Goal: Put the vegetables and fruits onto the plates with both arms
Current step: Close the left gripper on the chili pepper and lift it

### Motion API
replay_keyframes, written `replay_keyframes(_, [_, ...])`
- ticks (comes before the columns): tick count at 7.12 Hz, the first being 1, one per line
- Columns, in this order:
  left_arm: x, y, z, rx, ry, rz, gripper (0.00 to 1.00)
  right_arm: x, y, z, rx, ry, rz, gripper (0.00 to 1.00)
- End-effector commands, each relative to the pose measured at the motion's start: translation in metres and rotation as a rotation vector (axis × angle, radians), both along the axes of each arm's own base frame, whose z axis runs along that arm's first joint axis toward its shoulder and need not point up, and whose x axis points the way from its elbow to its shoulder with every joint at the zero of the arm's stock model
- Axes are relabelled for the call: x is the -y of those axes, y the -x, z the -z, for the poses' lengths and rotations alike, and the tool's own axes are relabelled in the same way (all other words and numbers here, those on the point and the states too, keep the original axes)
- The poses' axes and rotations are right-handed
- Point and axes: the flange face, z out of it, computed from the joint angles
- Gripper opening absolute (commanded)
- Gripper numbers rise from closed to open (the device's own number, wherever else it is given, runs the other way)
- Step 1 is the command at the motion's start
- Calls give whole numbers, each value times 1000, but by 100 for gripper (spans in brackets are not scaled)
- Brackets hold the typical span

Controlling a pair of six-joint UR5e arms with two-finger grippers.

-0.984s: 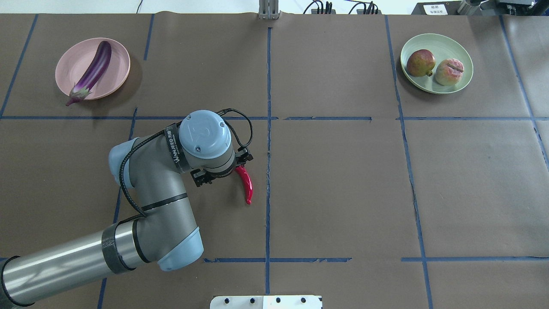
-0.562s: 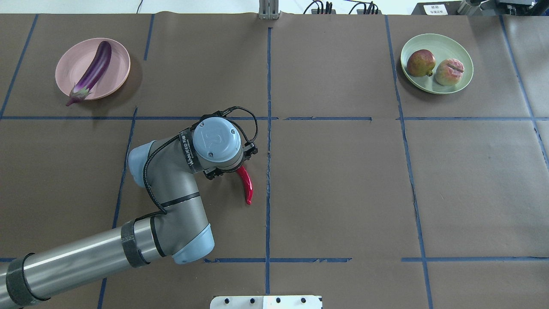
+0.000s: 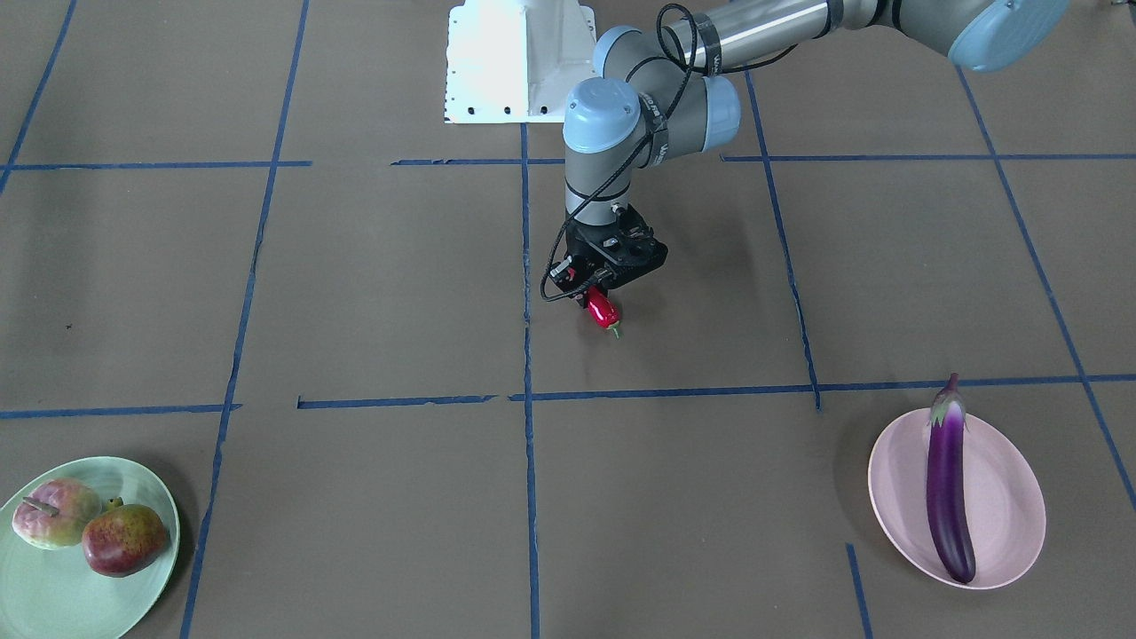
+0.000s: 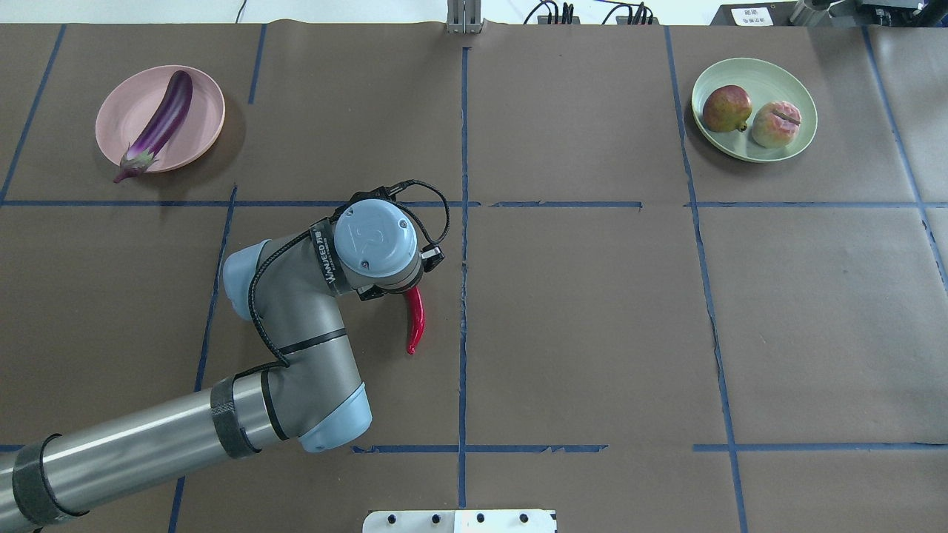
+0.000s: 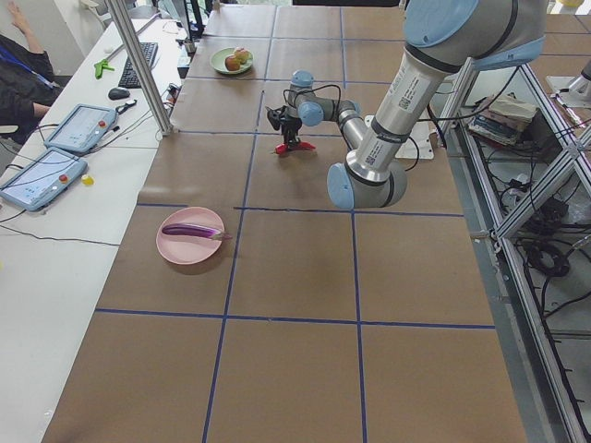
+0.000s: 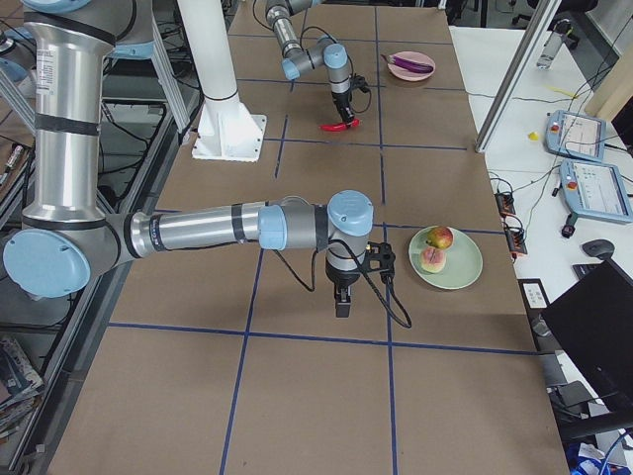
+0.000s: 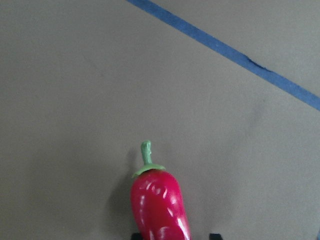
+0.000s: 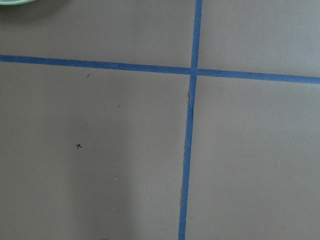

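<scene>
My left gripper (image 3: 605, 288) is closing around the red chili pepper (image 4: 415, 322) near the table's middle, which still lies on the brown paper. In the left wrist view the chili pepper (image 7: 159, 205) has its green stem pointing away from the gripper. The purple eggplant (image 4: 159, 122) lies on the pink plate (image 4: 204, 129), its calyx end over the rim. The dark red fruit (image 4: 726, 108) and the peach-like fruit (image 4: 775, 124) sit on the green plate (image 4: 740, 70). My right gripper (image 6: 341, 302) shows only in the exterior right view, beside the green plate; it is open.
Blue tape lines divide the brown paper into squares. The white base block (image 3: 519, 62) stands at the robot's edge of the table. A metal post (image 5: 138, 65) and tablets (image 5: 42, 175) stand on the white side table on the operators' side.
My left wrist came down over the chili pepper and shifted right. The pepper's pointed tip has since swung left, so it now lies at a different angle.
</scene>
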Motion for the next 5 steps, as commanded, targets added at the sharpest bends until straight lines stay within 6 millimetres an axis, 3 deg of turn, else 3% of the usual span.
replay_keyframes(1, [38,53,-4,16,-108,-98,0,0,0,-1,0,4,-1,100])
replay_keyframes(2, [77,102,-23,18,-137,-197,0,0,0,-1,0,5,-1,100])
replay_keyframes(4, [163,218,-73,86,-292,-363,0,0,1,-2,0,7,0,100])
replay_keyframes(5, [200,256,-110,125,-298,-415,0,0,0,-2,0,7,-1,100])
